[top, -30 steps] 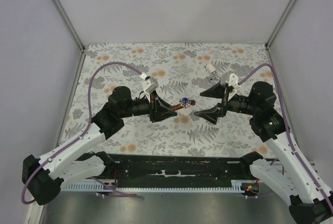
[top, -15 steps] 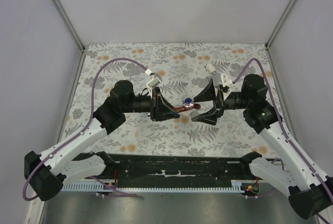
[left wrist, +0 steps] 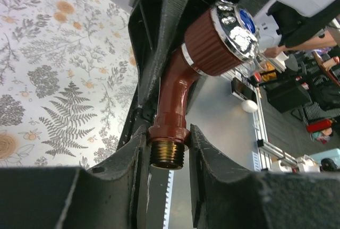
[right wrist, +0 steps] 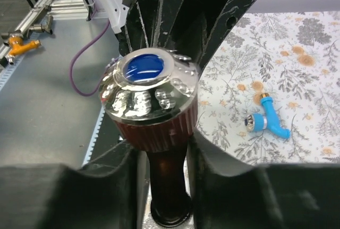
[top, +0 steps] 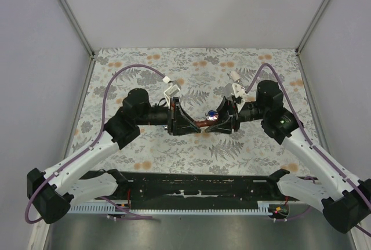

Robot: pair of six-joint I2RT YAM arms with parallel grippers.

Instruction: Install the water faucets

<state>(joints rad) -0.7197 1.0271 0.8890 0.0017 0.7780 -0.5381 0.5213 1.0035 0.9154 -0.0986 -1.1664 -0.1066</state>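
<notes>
A reddish-brown copper-toned water faucet [top: 204,122] hangs above the middle of the table between both grippers. My left gripper [top: 189,124] is shut on its stem, just above the brass thread [left wrist: 167,154], with a finger on each side [left wrist: 167,144]. Its ribbed body and chrome knob with a blue cap [left wrist: 236,24] point away to the right. My right gripper [top: 222,122] is shut on the same faucet's neck, right under the knob [right wrist: 150,88], which sits on top of the fingers [right wrist: 162,160]. A blue faucet [right wrist: 267,121] lies on the floral cloth.
A small white piece [top: 235,76] lies on the floral cloth [top: 145,145] behind the right wrist. Grey walls [top: 35,87] close in the table on three sides. A black rail [top: 197,189] with the arm bases runs along the near edge.
My right gripper moved left onto the faucet and closed from wide open onto its neck. My left gripper kept its hold on the stem and hardly moved.
</notes>
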